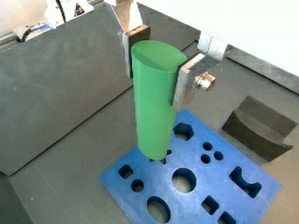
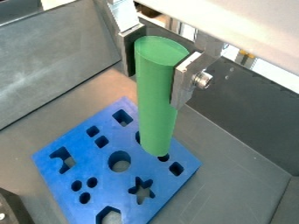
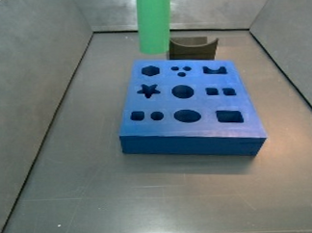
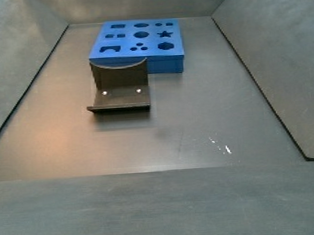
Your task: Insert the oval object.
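Note:
My gripper (image 1: 156,66) is shut on the upper end of the oval object (image 1: 155,105), a long smooth bright-green peg held upright; both wrist views show this (image 2: 158,66). The flat silver fingers (image 1: 191,80) press its two sides. The peg (image 2: 156,105) hangs over the blue holed block (image 1: 122,172), its lower end near a small hole by one corner. I cannot tell if it touches the block (image 2: 82,171). In a side view the peg (image 3: 155,22) stands above the block's (image 3: 185,132) far left part; the gripper is out of frame there.
A dark olive-brown notched block (image 1: 260,127) lies on the floor beside the blue block; both side views show it (image 3: 192,45) (image 4: 118,90). Grey walls enclose the work floor (image 4: 161,139). The blue block (image 4: 169,55) lies at the far end.

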You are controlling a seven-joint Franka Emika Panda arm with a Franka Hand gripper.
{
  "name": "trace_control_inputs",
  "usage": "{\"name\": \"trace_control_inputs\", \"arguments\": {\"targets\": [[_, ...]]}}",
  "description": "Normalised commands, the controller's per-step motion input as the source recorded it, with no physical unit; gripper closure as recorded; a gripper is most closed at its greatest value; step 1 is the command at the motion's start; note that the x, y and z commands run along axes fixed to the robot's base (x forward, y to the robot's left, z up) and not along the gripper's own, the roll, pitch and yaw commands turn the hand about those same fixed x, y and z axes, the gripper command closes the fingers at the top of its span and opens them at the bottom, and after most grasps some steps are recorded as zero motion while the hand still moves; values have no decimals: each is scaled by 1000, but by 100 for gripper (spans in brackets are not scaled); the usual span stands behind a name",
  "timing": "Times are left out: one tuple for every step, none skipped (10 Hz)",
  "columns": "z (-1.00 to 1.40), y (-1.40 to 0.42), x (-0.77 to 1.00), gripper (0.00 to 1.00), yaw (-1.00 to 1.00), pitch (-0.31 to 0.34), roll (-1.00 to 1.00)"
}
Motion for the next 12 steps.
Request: {"name": "trace_control_inputs", "arguments": {"targets": [[0,-74,0,100,0,0,0],[-66,-343,543,100,-154,0,13],[-311,-649,637,100,-183,-67,64],[-397,-654,663,100,-169,-64,71],[-477,-634,523,100,-291,-47,121],[-600,-497,437,100,-346,0,253],[-609,-420,449,100,-317,26,301],[-506,-343,480,100,-269,96,306],[-414,-83,323,100,-183,51,170],[-249,0,46,100,0,50,84],[-183,111,0,100,0,84,81],[-194,120,0,100,0,60,59]]}}
